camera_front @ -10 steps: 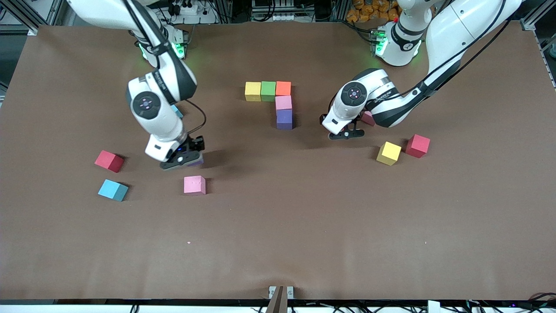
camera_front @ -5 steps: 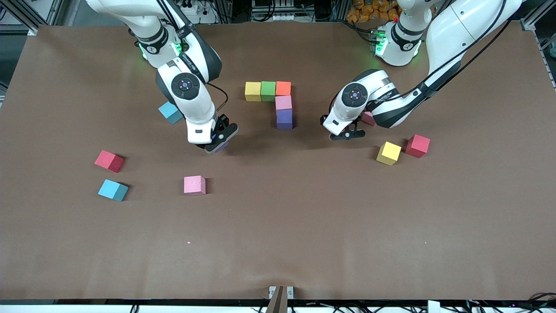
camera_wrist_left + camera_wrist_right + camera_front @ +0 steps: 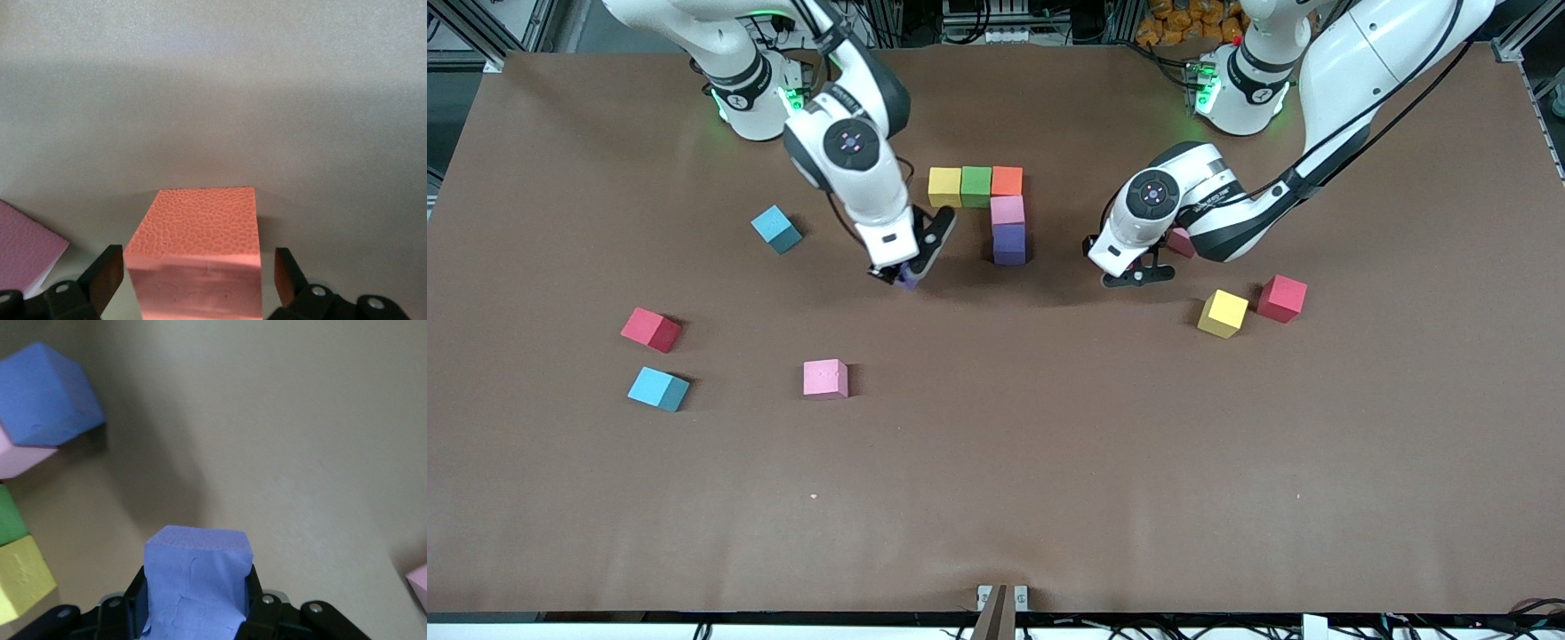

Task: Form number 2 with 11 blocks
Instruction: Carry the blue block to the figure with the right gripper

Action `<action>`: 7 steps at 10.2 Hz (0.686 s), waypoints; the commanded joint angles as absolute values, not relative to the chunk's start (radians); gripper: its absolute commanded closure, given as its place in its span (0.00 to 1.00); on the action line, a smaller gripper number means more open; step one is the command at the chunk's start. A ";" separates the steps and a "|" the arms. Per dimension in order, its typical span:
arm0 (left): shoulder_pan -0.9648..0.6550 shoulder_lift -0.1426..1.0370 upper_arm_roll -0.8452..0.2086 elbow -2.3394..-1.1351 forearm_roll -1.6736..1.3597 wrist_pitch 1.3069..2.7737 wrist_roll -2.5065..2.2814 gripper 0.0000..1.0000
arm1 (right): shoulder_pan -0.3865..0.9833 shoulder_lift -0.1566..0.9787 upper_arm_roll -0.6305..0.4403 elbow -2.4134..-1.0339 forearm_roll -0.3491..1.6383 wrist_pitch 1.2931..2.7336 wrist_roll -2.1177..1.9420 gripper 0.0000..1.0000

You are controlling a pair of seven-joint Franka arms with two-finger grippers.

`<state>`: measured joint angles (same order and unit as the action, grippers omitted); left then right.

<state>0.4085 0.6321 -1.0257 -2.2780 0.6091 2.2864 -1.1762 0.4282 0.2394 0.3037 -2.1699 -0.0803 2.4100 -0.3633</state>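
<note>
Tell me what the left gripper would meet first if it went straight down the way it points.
The left gripper points down with open fingers on either side of a pink-red block, apart from it. Going on, the fingertips would probably meet the brown table; depth is unclear.

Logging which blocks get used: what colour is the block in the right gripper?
Purple; the block in the right gripper shows best in the right wrist view.
</note>
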 commanded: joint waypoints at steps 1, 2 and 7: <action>0.402 0.637 -1.023 -2.278 0.640 2.293 -1.235 0.41 | 0.439 0.242 0.307 -2.187 -0.069 2.439 -0.449 0.42; 0.396 0.637 -1.023 -2.278 0.640 2.293 -1.253 0.50 | 0.437 0.261 0.308 -2.177 -0.069 2.469 -0.531 0.42; 0.411 0.605 -1.026 -2.225 0.623 2.277 -1.350 0.61 | 0.442 0.334 0.330 -2.148 -0.075 2.530 -0.704 0.42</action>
